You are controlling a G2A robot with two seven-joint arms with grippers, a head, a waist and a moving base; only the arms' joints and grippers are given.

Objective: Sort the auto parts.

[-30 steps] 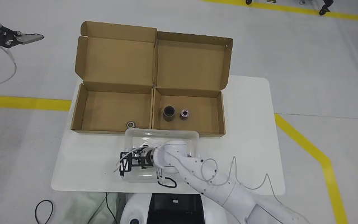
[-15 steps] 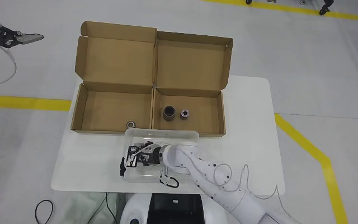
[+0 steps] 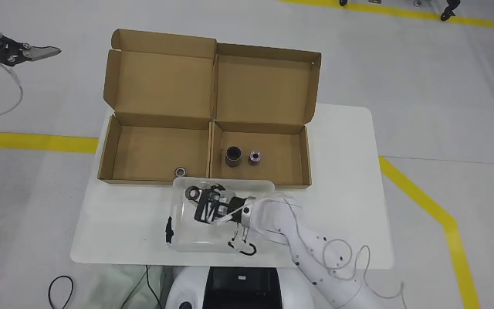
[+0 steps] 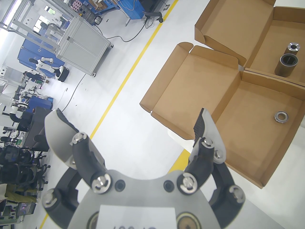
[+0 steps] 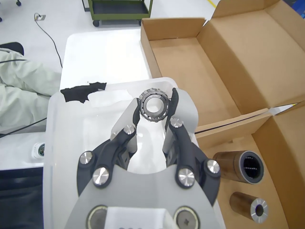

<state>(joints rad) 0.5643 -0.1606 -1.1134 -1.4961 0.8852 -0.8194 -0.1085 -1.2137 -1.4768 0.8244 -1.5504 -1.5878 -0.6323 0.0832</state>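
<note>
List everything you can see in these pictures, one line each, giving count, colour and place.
table: one, white, under everything.
cardboard boxes: two, brown, open, side by side on the table.
plastic tub: one, clear, at the table's near edge.
loose bearing: one, silver, left box.
held bearing: one, silver, gripped over the tub.
cylinders: two, one dark, one silver, right box.
left gripper: one, open, off the table.
right gripper: one, shut on the held bearing.

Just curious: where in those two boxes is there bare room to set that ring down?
Left box: bare floor for the ring from its left wall to the small bearing near the front right corner. Right box: bare right of the collar; crowded around the sleeve beside it.
</note>
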